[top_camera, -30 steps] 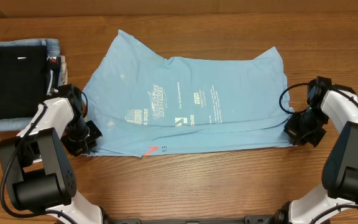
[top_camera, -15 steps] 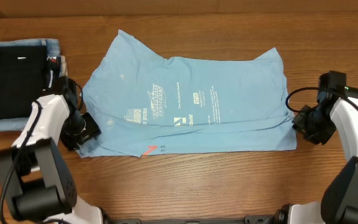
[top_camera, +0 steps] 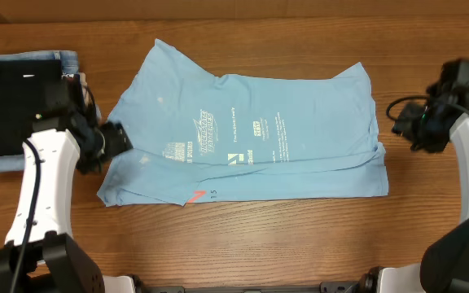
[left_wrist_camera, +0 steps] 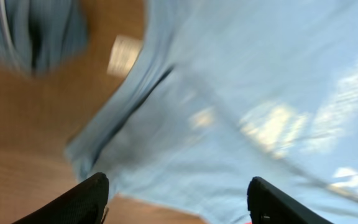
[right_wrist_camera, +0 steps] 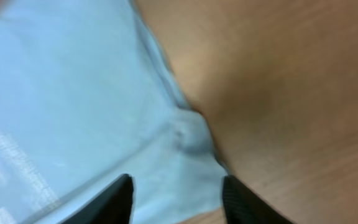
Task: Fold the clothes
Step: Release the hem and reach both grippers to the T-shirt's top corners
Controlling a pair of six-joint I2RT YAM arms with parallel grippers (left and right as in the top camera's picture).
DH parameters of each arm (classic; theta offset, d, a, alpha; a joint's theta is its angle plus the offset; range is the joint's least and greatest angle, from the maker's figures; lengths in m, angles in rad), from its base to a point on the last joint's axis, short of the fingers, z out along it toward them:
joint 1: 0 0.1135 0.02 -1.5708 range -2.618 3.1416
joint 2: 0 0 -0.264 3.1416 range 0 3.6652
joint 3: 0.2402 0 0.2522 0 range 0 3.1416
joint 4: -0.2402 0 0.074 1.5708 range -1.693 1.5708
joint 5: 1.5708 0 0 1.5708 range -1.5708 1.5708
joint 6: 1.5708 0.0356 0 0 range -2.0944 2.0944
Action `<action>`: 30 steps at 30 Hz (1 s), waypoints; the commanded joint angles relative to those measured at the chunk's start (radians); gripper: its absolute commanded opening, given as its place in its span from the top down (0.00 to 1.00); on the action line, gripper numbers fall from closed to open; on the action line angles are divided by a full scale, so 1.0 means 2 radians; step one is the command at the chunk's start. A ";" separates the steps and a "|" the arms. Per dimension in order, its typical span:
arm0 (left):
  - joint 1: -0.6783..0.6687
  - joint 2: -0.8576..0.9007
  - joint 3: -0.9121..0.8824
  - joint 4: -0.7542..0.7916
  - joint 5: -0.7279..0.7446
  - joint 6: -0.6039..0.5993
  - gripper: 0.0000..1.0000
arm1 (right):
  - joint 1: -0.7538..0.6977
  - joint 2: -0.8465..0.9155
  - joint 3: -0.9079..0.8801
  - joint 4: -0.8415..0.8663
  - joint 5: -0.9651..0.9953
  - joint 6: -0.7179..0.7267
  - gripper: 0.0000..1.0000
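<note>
Sky-blue T-shirt (top_camera: 251,134) laid flat at the middle of the wooden surface (top_camera: 259,244), left hand (top_camera: 114,140) spread apart and empty at its left edge, right hand (top_camera: 418,130) spread apart and empty near its right edge, folded garments (top_camera: 15,106) stacked far left.

left gripper (top_camera: 110,142) hangs with jaws spread wide, holding nothing; right gripper (top_camera: 418,130) has jaws parted and empty too. both arms reach forward.

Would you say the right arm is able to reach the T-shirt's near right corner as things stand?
Probably yes: the right gripper hangs open just beside the right edge of the T-shirt, and only bare table lies between it and that corner.
</note>
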 commanded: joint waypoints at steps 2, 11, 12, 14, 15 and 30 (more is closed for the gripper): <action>-0.020 -0.004 0.090 0.010 0.036 0.043 0.20 | 0.019 -0.013 0.066 0.001 -0.065 -0.065 0.37; -0.051 0.142 0.279 0.022 0.046 0.099 0.04 | 0.060 -0.013 0.080 -0.004 -0.064 -0.085 0.28; -0.051 0.164 0.300 0.023 0.047 0.101 0.01 | 0.060 -0.013 0.080 -0.004 -0.064 -0.085 0.28; -0.051 0.208 0.339 0.029 0.053 0.101 0.00 | 0.060 -0.013 0.080 -0.008 -0.063 -0.085 0.27; -0.051 0.234 0.359 0.036 0.060 0.102 0.00 | 0.060 -0.013 0.080 -0.010 -0.063 -0.085 0.28; -0.060 0.429 0.438 0.205 0.116 0.103 0.07 | 0.060 -0.013 0.080 -0.034 -0.063 -0.085 0.28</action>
